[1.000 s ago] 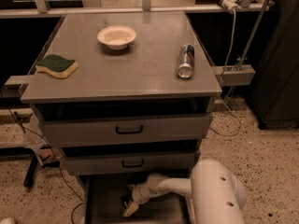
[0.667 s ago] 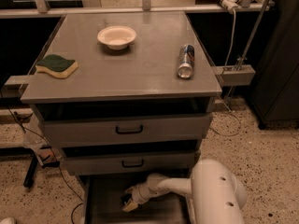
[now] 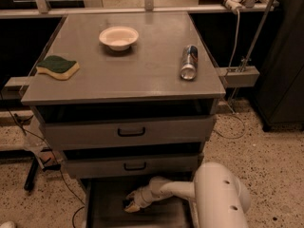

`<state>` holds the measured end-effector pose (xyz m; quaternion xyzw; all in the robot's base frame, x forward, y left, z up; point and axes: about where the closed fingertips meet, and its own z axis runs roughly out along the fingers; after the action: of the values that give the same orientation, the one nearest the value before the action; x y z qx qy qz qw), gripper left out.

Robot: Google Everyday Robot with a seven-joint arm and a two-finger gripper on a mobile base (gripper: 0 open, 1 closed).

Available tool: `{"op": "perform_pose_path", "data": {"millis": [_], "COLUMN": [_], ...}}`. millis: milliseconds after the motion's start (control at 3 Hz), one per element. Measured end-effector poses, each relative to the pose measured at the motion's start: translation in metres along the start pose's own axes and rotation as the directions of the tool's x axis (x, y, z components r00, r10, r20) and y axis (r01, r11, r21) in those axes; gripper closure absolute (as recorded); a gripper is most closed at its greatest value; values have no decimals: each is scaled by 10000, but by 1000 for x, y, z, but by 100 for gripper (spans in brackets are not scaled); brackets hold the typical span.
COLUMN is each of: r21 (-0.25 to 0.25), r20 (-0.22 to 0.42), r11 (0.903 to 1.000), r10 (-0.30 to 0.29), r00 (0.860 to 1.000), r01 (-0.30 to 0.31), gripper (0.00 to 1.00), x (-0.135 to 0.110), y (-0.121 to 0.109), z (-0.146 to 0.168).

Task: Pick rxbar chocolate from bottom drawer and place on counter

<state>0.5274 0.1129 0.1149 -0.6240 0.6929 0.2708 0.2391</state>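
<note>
Down in bottom drawer [image 3: 108, 213], rxbar [image 3: 128, 204] at jaws

My gripper [image 3: 133, 205] was down in the drawer [image 3: 105, 213], the lowest one, a shallow grey tray pulled open toward the near side. The bar [image 3: 127, 202] showed as a small dark shape right at my gripper, mid-drawer. The counter [image 3: 142, 70] above was flat, matte grey.
</note>
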Motion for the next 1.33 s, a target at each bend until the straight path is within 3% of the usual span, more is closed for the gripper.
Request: {"op": "perform_pose_path", "data": {"millis": [333, 667, 1000, 1333], "r21": [0, 1, 430, 1032], "r20": [0, 0, -16, -89], "r11": [10000, 10000, 9975, 9860], "r10": [0, 1, 558, 1326], "r00": [10000, 10000, 9984, 9911], "r01": [0, -1, -557, -1310], "gripper": [100, 100, 100, 100], "x": [0, -2, -3, -2], "y": [0, 0, 6, 10], "z": [0, -3, -11, -19]}}
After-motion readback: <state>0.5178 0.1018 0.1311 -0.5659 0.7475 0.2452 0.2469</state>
